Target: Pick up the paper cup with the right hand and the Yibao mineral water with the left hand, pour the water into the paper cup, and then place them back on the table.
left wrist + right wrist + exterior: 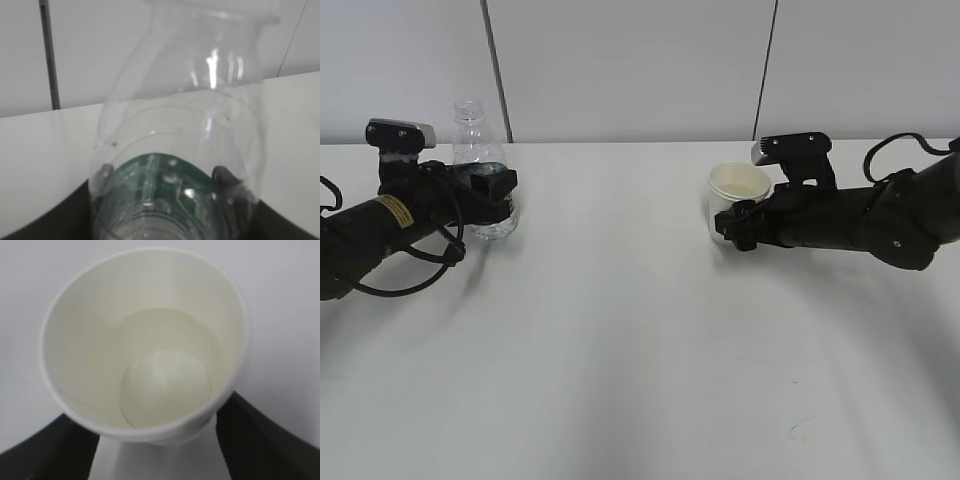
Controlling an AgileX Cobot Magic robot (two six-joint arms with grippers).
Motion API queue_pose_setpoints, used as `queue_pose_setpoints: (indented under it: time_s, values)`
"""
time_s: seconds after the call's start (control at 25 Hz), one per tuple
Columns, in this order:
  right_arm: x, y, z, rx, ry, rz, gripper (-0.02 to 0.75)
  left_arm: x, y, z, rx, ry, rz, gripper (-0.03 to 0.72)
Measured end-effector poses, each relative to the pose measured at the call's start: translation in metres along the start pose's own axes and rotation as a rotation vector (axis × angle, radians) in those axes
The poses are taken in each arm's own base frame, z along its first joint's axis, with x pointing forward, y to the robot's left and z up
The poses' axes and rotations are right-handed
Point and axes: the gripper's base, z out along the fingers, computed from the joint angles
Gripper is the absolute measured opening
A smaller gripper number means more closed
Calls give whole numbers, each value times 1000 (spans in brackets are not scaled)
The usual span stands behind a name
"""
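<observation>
The Yibao mineral water bottle [478,150], clear, capless, with a dark green label [165,185], stands upright on the white table [620,330] at the back left. My left gripper [492,190] is shut on its label band; both fingers [226,181] press its sides. The paper cup [738,185] stands at the middle right with clear water [165,355] low inside it. My right gripper [734,225] is shut on the cup's lower wall, with its fingers [250,440] on either side below the rim.
A white panelled wall with dark seams [495,70] rises behind the table's far edge. Loose black cables [410,270] loop beside the left arm. White tabletop lies between the two arms and toward the front.
</observation>
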Motion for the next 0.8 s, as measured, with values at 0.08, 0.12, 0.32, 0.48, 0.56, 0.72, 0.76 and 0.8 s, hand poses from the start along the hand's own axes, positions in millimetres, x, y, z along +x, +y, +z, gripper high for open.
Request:
queue_pose_setpoints:
  time_s: [0.08,0.12,0.32,0.48,0.56,0.72,0.76,0.8]
  values:
    - [0,0,-1,4,5,5,550,0,0,0,0,0,1,375]
    - [-1,0,-1,5,6,5,549,0,0,0,0,0,1,375]
    - [0,0,-1,6,9,4,549,0,0,0,0,-1,1,375]
    - [0,0,-1,6,9,4,549,0,0,0,0,-1,1,375]
    - [0,0,-1,6,9,4,549,0,0,0,0,-1,1,375]
    - [0,0,-1,7,10,20,548,0,0,0,0,-1,1,375]
    - [0,0,-1,7,10,27,548,0,0,0,0,-1,1,375]
    - [0,0,-1,7,10,34,550,0,0,0,0,-1,1,375]
